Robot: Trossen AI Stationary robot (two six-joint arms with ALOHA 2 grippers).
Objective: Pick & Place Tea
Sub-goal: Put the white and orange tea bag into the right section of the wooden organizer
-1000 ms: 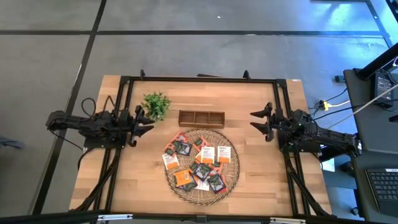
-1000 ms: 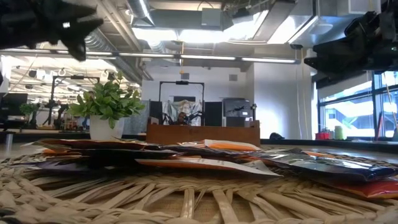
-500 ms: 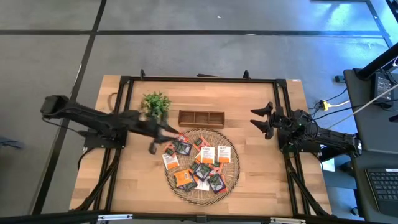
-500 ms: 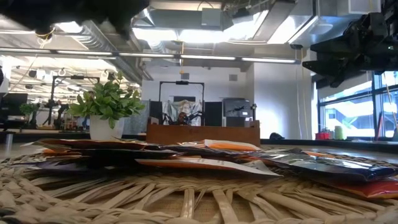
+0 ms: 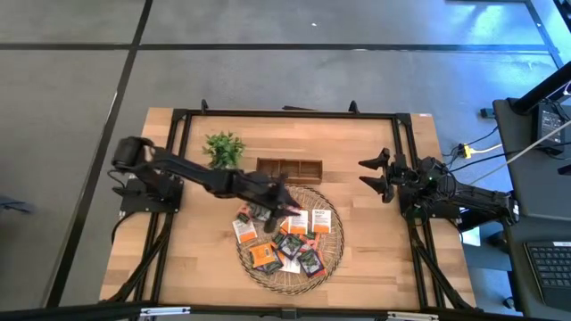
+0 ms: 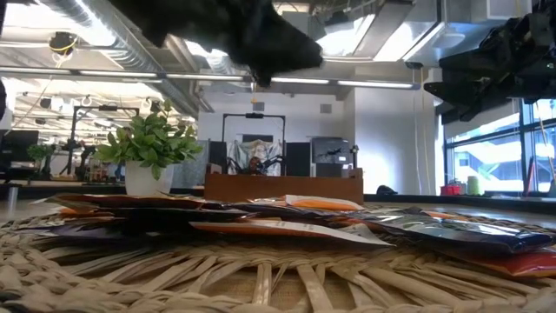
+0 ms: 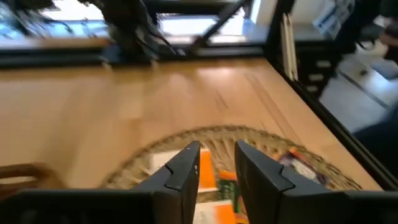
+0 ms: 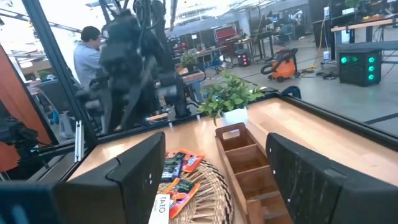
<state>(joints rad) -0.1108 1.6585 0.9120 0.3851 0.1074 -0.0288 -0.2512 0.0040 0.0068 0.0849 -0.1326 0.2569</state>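
Tea [image 5: 287, 234] lies in a loose heap of small flat sachets on the round woven tray [image 5: 332, 250], just in front of the wooden box [image 5: 289, 168] and a little to the right of the potted plant [image 5: 224, 150]. Of the 2 arms, the left is plainly the nearer: it stretches across the table from its base, and the left gripper [image 5: 284, 201] hangs over the tray's far left part, right above the sachets nearest the box. In the left wrist view its 2 fingers [image 7: 184, 169] stand a narrow gap apart with nothing between them, pointing down and forward at the orange and white sachets [image 7: 211, 177] just ahead, so the coming move looks like a short drop rather than a sideways reach. The sachets lie flat and overlapping, so a pinch would probably have to catch an edge. The right gripper [image 5: 375, 173] waits well apart at the table's right side, fingers spread wide, holding nothing.
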